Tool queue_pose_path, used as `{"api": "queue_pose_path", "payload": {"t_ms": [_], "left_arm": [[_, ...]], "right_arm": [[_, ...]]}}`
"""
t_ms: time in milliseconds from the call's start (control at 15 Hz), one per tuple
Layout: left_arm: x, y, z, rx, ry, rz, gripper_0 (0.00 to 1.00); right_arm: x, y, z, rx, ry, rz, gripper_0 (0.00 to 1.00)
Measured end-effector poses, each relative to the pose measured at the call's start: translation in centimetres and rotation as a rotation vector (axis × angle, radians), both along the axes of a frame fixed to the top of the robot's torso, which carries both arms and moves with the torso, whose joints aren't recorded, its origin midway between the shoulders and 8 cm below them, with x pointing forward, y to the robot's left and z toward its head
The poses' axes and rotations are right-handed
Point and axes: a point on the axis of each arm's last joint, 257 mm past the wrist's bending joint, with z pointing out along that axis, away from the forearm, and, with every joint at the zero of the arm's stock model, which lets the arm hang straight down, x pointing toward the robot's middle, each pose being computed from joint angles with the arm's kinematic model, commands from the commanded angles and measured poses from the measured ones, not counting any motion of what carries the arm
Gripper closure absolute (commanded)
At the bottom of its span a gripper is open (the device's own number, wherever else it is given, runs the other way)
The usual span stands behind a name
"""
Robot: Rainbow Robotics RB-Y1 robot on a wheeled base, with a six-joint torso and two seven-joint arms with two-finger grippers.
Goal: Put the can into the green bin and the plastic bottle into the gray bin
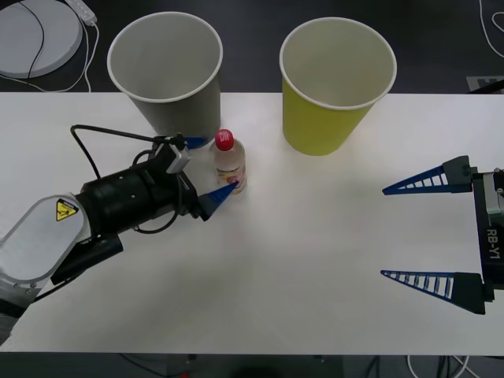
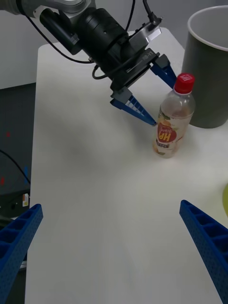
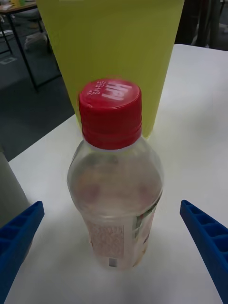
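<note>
A broad white rectangular desk [image 1: 315, 260] spans the scene. Beyond its far left corner, a round grey-white disc [image 1: 35, 35] lies on the dark floor [image 1: 252, 20], a thin white cable [image 1: 88, 47] trailing beside that disc.

Clear glossy plastic bottle [image 3: 115, 199]; matt white table [image 1: 315, 252]; ribbed blue fingers [image 3: 206, 242].

A: Which markings are legible?

B: The right arm [image 1: 490, 236] carries the vertical lettering "RB-Y1". The left arm [image 1: 47, 236] carries a yellow triangular warning sign [image 1: 65, 209].

A: And the plastic bottle [image 2: 173, 118]?

B: Its red-and-yellow label [image 2: 167, 136] bears large white characters resembling "HP"; they show in the right wrist view. White print also stands on the red cap [image 3: 110, 107], and it too resembles "HP".
</note>
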Motion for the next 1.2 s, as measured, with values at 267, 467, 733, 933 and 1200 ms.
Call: {"api": "queue_pose_path", "payload": {"t_ms": [267,467,733,933,1200], "left_arm": [[0.8,-1.2,0.2,-0.001,-0.009,-0.002,0.00],[1.4,-1.9,0.3,0.004,-0.009,-0.005,0.00],[2.2,-2.7,0.3,0.004,-0.004,-0.011,0.00],[2.3,-3.3,0.4,0.000,-0.004,-0.011,0.00],[2.3,-3.6,0.2,0.004,-0.004,-0.009,0.00]], "right_arm": [[0.0,0.0,0.0,0.000,0.000,0.000,0.00],[0.0,0.0,0.0,0.000,0.000,0.000,0.00],[0.0,0.0,0.0,0.000,0.000,0.000,0.00],[0.0,0.0,0.0,0.000,0.000,0.000,0.00],[0.0,0.0,0.0,0.000,0.000,0.000,0.00]]}}
